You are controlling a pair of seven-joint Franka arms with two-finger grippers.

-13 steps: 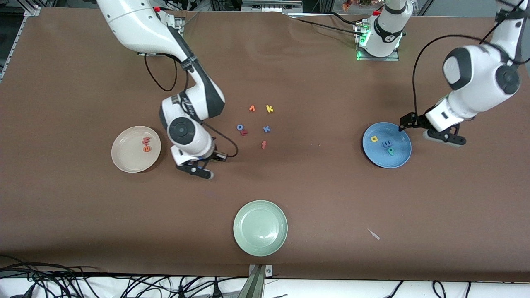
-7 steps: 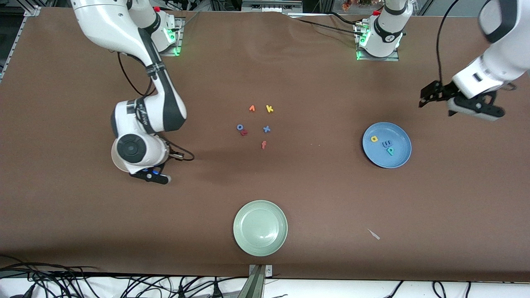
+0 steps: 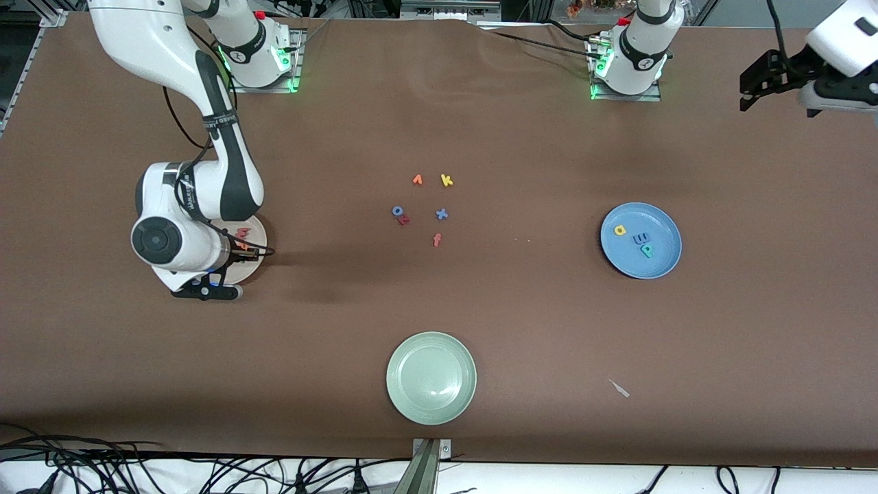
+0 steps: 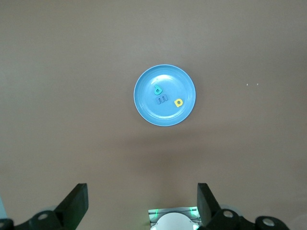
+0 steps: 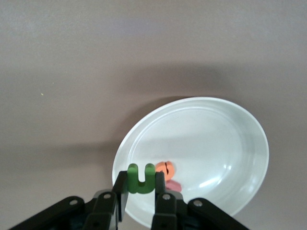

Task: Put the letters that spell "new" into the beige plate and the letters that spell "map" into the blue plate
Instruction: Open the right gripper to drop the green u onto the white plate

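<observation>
Front view: the beige plate [image 3: 255, 264] lies at the right arm's end, mostly hidden under the right gripper [image 3: 206, 291], which has moved over it from the table's middle. The blue plate [image 3: 641, 240] holds yellow "a" [image 3: 620, 230], blue "m" [image 3: 640, 238] and teal "p" [image 3: 647, 250]. The left gripper [image 3: 833, 96] has risen away.

Left wrist view: its fingers [image 4: 74, 206] stand spread, empty.

Right wrist view: fingers clamp the green "n" [image 5: 140, 178], legs up, over the plate beside orange "e" [image 5: 165, 168] and the pinkish "w" [image 5: 172, 185].

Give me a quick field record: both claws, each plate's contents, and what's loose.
right claw: shut on green "n", over beige plate
left claw: open, empty, raised high at the left arm's end, waiting
beige plate: orange "e", pinkish-red "w"
blue plate: yellow "a", blue "m", teal "p"
pale green plate: empty
loose letters: six, mid-table
</observation>
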